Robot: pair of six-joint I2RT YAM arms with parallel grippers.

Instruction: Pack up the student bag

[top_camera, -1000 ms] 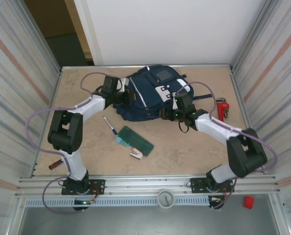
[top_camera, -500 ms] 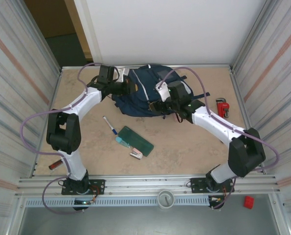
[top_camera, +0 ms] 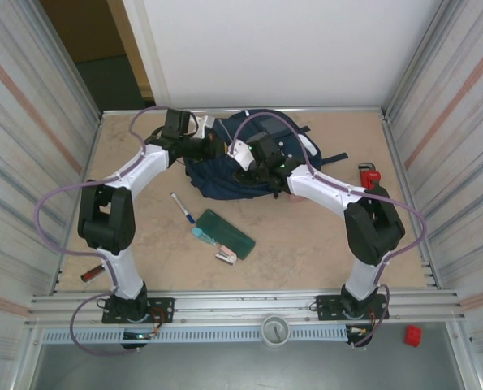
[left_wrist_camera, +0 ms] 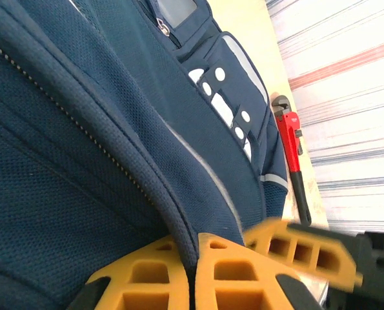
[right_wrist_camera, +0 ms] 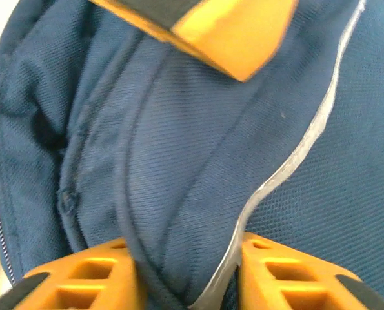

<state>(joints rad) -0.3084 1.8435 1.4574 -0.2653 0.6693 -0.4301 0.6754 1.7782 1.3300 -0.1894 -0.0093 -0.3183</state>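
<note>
The backpack (top_camera: 225, 180) lies at the far middle of the table, the left gripper (left_wrist_camera: 195, 271) pinched shut on its seam and the right gripper (right_wrist_camera: 188, 278) half closed on a fold, while the pen (top_camera: 182, 208), green case (top_camera: 225, 232) and wrench (top_camera: 369, 179) lie outside, so packing seems hardly begun.

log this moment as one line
student bag on table | left gripper shut on its fabric | right gripper astride a fold, grip unclear
</note>
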